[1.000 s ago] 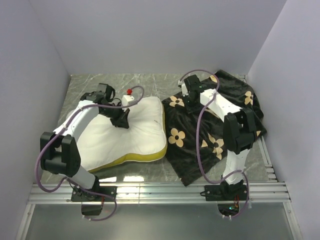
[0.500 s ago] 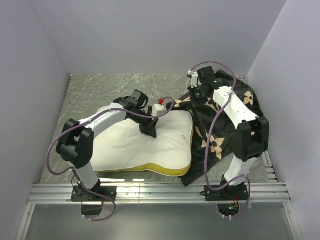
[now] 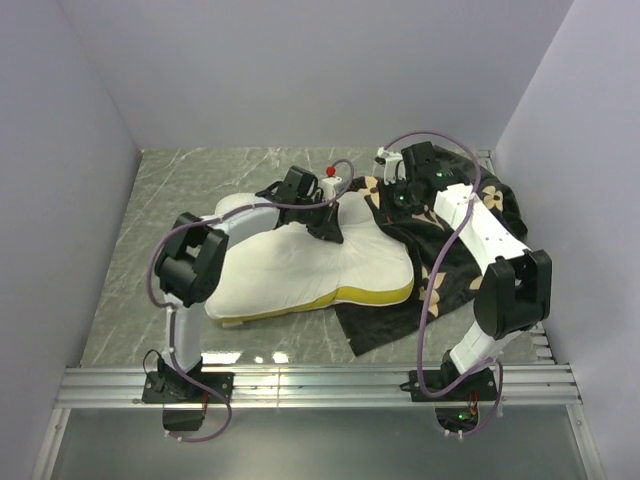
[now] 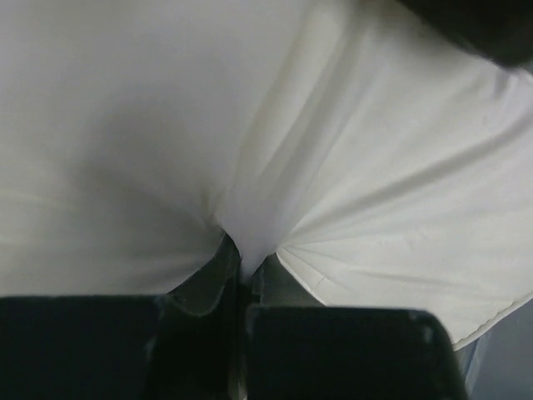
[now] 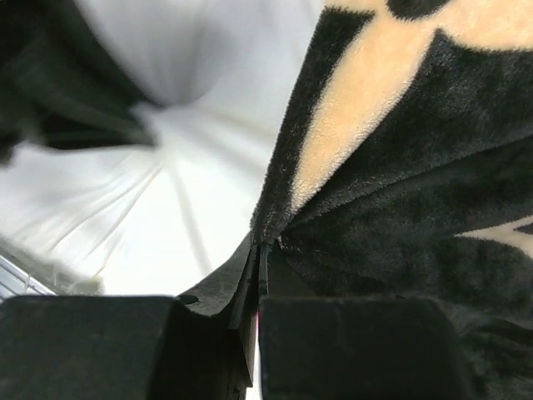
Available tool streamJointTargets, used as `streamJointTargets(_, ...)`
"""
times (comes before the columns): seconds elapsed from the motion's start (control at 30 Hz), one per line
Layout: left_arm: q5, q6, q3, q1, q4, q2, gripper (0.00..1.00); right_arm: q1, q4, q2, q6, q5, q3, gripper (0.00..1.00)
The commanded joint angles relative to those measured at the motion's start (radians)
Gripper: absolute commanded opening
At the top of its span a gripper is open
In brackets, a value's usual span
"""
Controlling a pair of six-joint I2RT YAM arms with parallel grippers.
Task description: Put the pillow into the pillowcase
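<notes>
- The left gripper (image 3: 328,233) pinches a fold of the pillow (image 3: 290,280) on its top face, toward the right end, with the jaws almost together on the white cloth.
- The right gripper (image 3: 393,198) is clamped tight on an edge of the pillowcase (image 3: 390,322), just beside the pillow's far right corner.
- The pillow lies on the grey table (image 3: 200,180), and its right end overlaps the pillowcase. Whether that end is inside the opening cannot be told.
</notes>
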Motion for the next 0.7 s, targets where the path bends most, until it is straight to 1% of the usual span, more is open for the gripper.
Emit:
streamJointTargets(0.0,-0.187,-0.2,0.105,0.027,0.197,0.11,0.0,-0.001,-0.014,-0.034,0.018,-0.067,-0.006,0.0)
streamJointTargets(0.03,-0.181,-0.219,0.14,0.027,0.192,0.135,0.0,-0.004,-0.017,-0.028,0.016,-0.066,0.006,0.0)
streamJointTargets(0.1,-0.173,-0.213,0.152,0.023,0.203,0.171,0.0,-0.023,-0.023,-0.014,0.021,-0.051,0.012,0.0)
streamJointTargets(0.13,-0.164,-0.222,0.136,0.026,0.22,0.168,0.0,-0.03,-0.024,-0.008,0.024,-0.034,0.019,0.04)
streamJointTargets(0.17,-0.125,-0.225,0.128,0.03,0.233,0.165,0.01,-0.04,-0.035,0.009,0.024,-0.02,0.025,0.11)
streamJointTargets(0.2,-0.101,-0.225,0.119,0.035,0.238,0.155,0.11,-0.081,-0.055,0.014,0.031,0.001,0.028,0.16)
streamJointTargets(0.23,-0.086,-0.213,0.108,0.039,0.238,0.148,0.18,-0.107,-0.059,0.015,0.038,0.012,0.02,0.32)
streamJointTargets(0.27,-0.048,-0.202,0.1,0.042,0.234,0.128,0.25,-0.142,-0.064,0.005,0.039,0.014,0.016,0.39)
streamJointTargets(0.3,-0.035,-0.184,0.099,0.044,0.218,0.116,0.43,-0.181,-0.076,-0.004,0.042,0.011,0.009,0.43)
streamJointTargets(0.33,-0.028,-0.126,0.099,0.044,0.161,0.102,0.51,-0.254,-0.086,-0.015,0.038,0.003,-0.003,0.61)
streamJointTargets(0.37,-0.015,-0.087,0.099,0.042,0.131,0.064,0.57,-0.273,-0.096,-0.041,0.03,-0.001,-0.01,0.64)
streamJointTargets(0.4,0.0,-0.046,0.096,0.042,0.103,0.039,0.67,-0.317,-0.122,-0.057,0.012,0.0,-0.033,0.64)
streamJointTargets(0.43,0.008,0.037,0.085,0.042,0.047,0.016,0.7,-0.354,-0.138,-0.07,-0.002,-0.001,-0.05,0.64)
streamJointTargets(0.47,0.02,0.078,0.082,0.041,0.021,-0.031,0.74,-0.363,-0.15,-0.104,-0.011,0.002,-0.075,0.64)
streamJointTargets(0.5,0.032,0.147,0.08,0.038,-0.018,-0.051,0.94,-0.371,-0.165,-0.121,-0.021,0.008,-0.134,0.63)
streamJointTargets(0.53,0.029,0.243,0.086,0.021,-0.05,-0.068,0.95,-0.374,-0.167,-0.136,-0.025,0.018,-0.168,0.62)
streamJointTargets(0.57,0.032,0.298,0.09,0.01,-0.126,-0.093,0.96,-0.376,-0.168,-0.164,-0.028,0.02,-0.203,0.61)
streamJointTargets(0.6,0.034,0.342,0.094,-0.003,-0.153,-0.104,0.97,-0.376,-0.164,-0.176,-0.031,0.02,-0.272,0.59)
streamJointTargets(0.63,0.031,0.405,0.09,-0.031,-0.167,-0.113,0.97,-0.374,-0.152,-0.19,-0.034,0.017,-0.308,0.58)
streamJointTargets(0.67,0.038,0.428,0.087,-0.045,-0.182,-0.125,0.98,-0.374,-0.133,-0.192,-0.031,0.023,-0.339,0.57)
